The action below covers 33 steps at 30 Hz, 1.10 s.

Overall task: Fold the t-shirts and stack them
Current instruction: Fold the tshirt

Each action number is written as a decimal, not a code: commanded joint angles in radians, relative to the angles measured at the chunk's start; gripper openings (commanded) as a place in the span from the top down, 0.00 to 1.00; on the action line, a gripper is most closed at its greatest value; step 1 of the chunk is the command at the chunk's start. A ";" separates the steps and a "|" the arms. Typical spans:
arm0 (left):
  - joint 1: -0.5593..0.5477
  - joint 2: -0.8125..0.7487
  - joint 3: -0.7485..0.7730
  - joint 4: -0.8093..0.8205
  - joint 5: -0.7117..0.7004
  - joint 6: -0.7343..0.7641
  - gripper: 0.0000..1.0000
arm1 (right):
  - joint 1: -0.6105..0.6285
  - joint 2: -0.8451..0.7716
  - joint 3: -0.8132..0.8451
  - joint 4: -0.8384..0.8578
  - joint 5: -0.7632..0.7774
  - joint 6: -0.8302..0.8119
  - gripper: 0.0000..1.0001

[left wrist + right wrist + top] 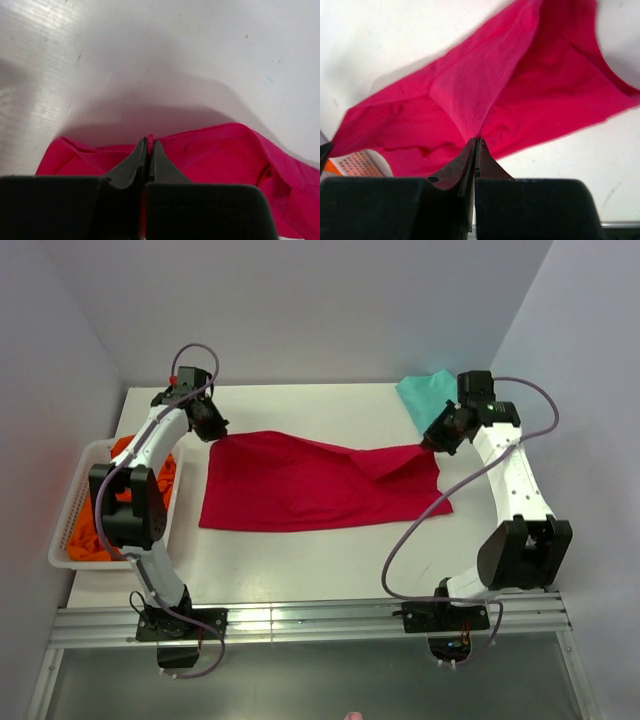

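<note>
At the table's left edge sits a white slatted basket [72, 515] with crumpled orange garments [98, 532] heaped inside, partly hidden behind the left arm. Just right of it, the left gripper [213, 430] has its jaws pinched narrow on the far left corner of the crimson t-shirt [300, 490]; the left wrist view shows the fingertips pressed together with red cloth caught between them and bunched beneath. The shirt is spread over the middle of the white table [300, 575], its long axis running left to right from one gripper to the other. Its near edge lies flat, while the far edge is drawn up at both corners. The left half is smooth; the right half carries a raised fold that climbs diagonally toward the far right corner. There the right gripper [432, 443] is clamped on the cloth, and the right wrist view shows the fabric fanning out in a ridge from its closed fingertips. Which end is collar and which is hem I cannot tell, since no neckline or sleeve shows clearly. Behind the right gripper, at the table's far right corner, lies the teal t-shirt [424, 390], partly covered by the arm.
</note>
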 commanded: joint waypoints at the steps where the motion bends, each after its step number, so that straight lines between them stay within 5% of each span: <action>1: -0.012 -0.104 -0.081 0.007 -0.058 0.017 1.00 | -0.006 -0.079 -0.114 -0.016 0.030 -0.027 1.00; 10: -0.040 -0.223 -0.365 -0.093 -0.312 -0.115 0.95 | -0.024 -0.073 -0.471 0.102 0.136 0.010 1.00; 13: -0.044 -0.205 -0.415 -0.119 -0.335 -0.154 0.56 | -0.043 -0.006 -0.474 0.120 0.184 0.024 0.97; 14: -0.049 -0.197 -0.417 -0.128 -0.347 -0.163 0.30 | -0.046 0.008 -0.465 0.116 0.214 0.028 0.67; 16: -0.052 -0.196 -0.409 -0.149 -0.381 -0.172 0.01 | -0.052 0.047 -0.417 0.106 0.239 0.031 0.42; 17: -0.052 -0.193 -0.400 -0.162 -0.392 -0.175 0.01 | -0.052 0.059 -0.396 0.091 0.250 0.028 0.24; 19: -0.052 -0.194 -0.368 -0.179 -0.398 -0.180 0.01 | -0.054 0.085 -0.327 0.065 0.276 0.025 0.21; 30: -0.061 -0.217 -0.256 -0.171 -0.343 -0.152 0.01 | -0.049 0.053 -0.163 -0.004 0.185 0.036 0.24; 33: -0.072 -0.207 -0.274 -0.145 -0.317 -0.152 0.01 | -0.040 0.048 -0.181 0.002 0.146 0.039 0.33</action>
